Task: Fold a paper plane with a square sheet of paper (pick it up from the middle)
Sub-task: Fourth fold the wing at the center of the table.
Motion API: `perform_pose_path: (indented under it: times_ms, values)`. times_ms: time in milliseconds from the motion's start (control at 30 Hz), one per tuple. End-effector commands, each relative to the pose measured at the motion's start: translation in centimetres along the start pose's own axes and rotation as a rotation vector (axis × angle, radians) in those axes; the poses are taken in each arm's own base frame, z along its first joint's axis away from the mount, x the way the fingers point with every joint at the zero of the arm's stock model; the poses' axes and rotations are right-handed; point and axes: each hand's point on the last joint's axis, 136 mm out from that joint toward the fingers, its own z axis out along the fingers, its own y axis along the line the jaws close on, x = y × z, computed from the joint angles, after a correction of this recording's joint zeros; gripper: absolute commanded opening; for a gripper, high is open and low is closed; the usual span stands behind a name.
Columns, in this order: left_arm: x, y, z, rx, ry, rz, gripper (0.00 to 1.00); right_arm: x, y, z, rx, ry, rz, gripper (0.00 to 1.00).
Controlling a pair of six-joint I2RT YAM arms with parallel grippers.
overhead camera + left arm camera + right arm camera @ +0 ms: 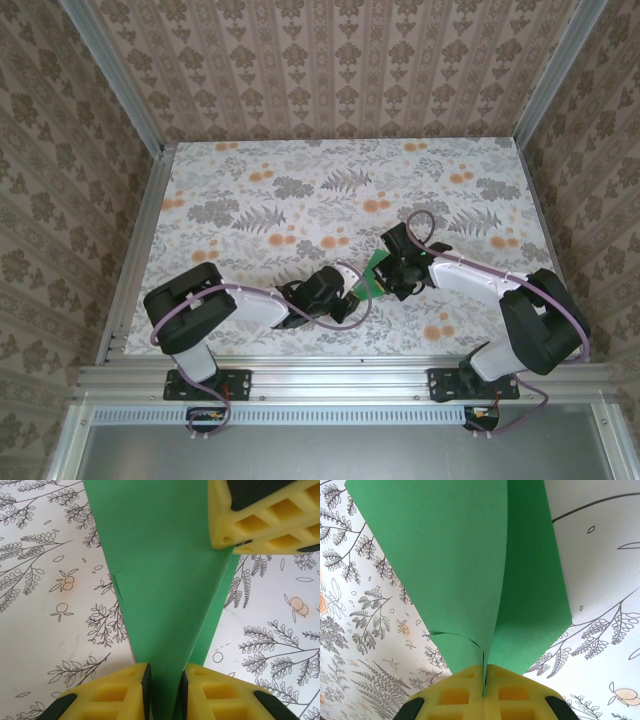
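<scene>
Arms converge; right jaws clamp green paper (470, 555); left jaws narrow astride it.

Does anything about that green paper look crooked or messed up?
Yes, slightly: in the right wrist view, one layer of the square sheet of paper curls loose beside the right gripper instead of lying flat against the fold.

Your left gripper (166, 682) at bottom edge: two yellow fingers (122, 692) with black pads, narrow gap between them. Green paper sheet (160, 570) runs down frame and tapers into that gap. Pads flank it; you can't tell whether they press it. Long crease down sheet's right part. Top right: right gripper (235, 541), yellow fingers pressed together on sheet's edge. Floral-print table (45, 620) on both sides.
</scene>
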Motion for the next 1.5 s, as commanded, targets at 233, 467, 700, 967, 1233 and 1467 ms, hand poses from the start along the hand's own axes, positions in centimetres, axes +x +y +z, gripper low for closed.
perform_pose_path:
  times_ms: [233,467,700,967,1233,1467]
  values:
    - [-2.5,-1.0,-0.3,0.057,-0.068,-0.017,0.26,0.6,0.0,-0.1,-0.017,0.041,0.020,0.00]
    - [-2.6,-1.0,0.3,0.067,-0.061,-0.044,0.21,0.7,0.0,0.1,-0.018,0.047,0.022,0.00]
    - [-1.6,-0.7,0.5,0.067,-0.031,-0.053,0.12,0.8,0.4,0.1,-0.035,0.055,0.021,0.00]
    - [-0.6,0.0,0.7,0.056,0.002,-0.085,0.03,-0.4,1.5,-1.4,-0.101,0.022,-0.041,0.39]
    - [-0.5,1.2,0.5,0.089,0.007,-0.206,0.01,-1.3,3.8,-4.9,-0.331,-0.039,-0.306,0.53]
    - [-0.7,2.1,0.2,0.137,-0.002,-0.292,0.01,-0.6,3.0,-2.9,-0.322,0.002,-0.423,0.30]
